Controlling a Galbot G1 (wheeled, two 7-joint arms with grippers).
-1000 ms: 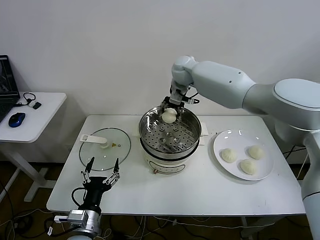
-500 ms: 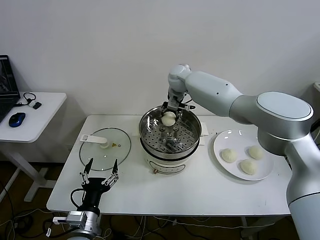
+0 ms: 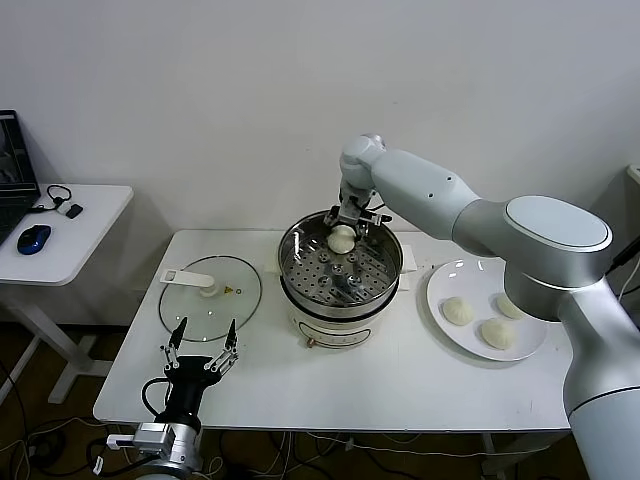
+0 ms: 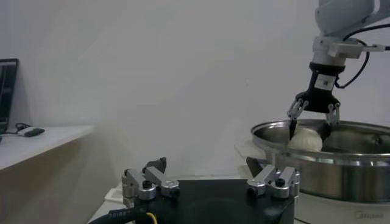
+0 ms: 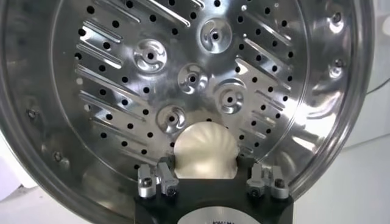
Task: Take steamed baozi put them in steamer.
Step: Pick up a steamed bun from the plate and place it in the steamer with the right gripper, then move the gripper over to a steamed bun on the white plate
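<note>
The steamer (image 3: 300,272) stands mid-table, a shiny steel basket (image 5: 116,97) on a white pot base. One steamed baozi (image 3: 342,238) lies on its perforated floor at the far side. My right gripper (image 3: 350,222) hangs straight over it, open, with its fingers spread to either side of the bun (image 5: 204,152). From the left wrist view the bun (image 4: 304,140) shows just above the steamer (image 4: 329,176) rim. Three more baozi (image 3: 457,310) (image 3: 512,304) (image 3: 497,333) sit on the white plate (image 3: 440,280) at the right. My left gripper (image 3: 200,355) waits open at the table's front left.
A flat glass lid (image 3: 210,297) with a white handle lies left of the steamer. A small side table (image 3: 70,235) at far left holds a blue mouse (image 3: 33,238) and a laptop edge. The wall stands close behind the steamer.
My right gripper has lowered slightly at the steamer's far side and its fingers have spread apart from the baozi. The left arm has stayed still.
</note>
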